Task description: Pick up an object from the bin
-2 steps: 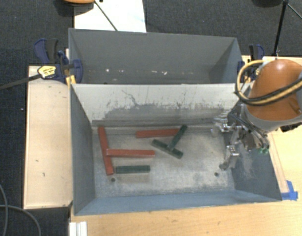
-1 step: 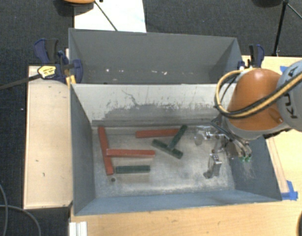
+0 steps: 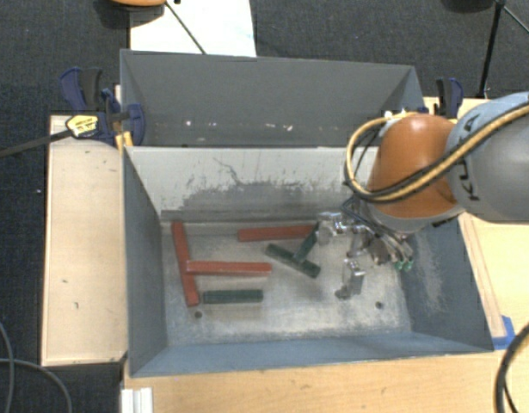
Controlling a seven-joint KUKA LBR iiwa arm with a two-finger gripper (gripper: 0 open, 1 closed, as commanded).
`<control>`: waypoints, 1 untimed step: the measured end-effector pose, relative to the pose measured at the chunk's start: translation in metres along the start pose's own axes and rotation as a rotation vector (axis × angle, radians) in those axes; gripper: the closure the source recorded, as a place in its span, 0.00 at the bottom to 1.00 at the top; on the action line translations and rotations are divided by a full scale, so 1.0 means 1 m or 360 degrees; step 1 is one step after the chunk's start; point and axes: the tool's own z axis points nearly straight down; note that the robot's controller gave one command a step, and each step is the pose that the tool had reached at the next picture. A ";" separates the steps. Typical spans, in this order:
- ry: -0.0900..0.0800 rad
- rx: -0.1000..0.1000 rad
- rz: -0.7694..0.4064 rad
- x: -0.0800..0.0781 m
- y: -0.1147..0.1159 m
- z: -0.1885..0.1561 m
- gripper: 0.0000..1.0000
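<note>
Scuffed grey bin [image 3: 281, 315]; blk carpet [image 3: 40, 33] around.

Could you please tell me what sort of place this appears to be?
Probably a robotics lab's grasping cell: a robot arm, its gripper down in a grey metal bin of loose red bars and green bars.

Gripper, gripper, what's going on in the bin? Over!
Gripper low over bare bin floor, right side. Crossed dark green sticks just left, apart. Red sticks beyond.
</note>
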 end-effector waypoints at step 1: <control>0.0008 -0.0001 -0.0017 -0.014 0.016 0.008 0.00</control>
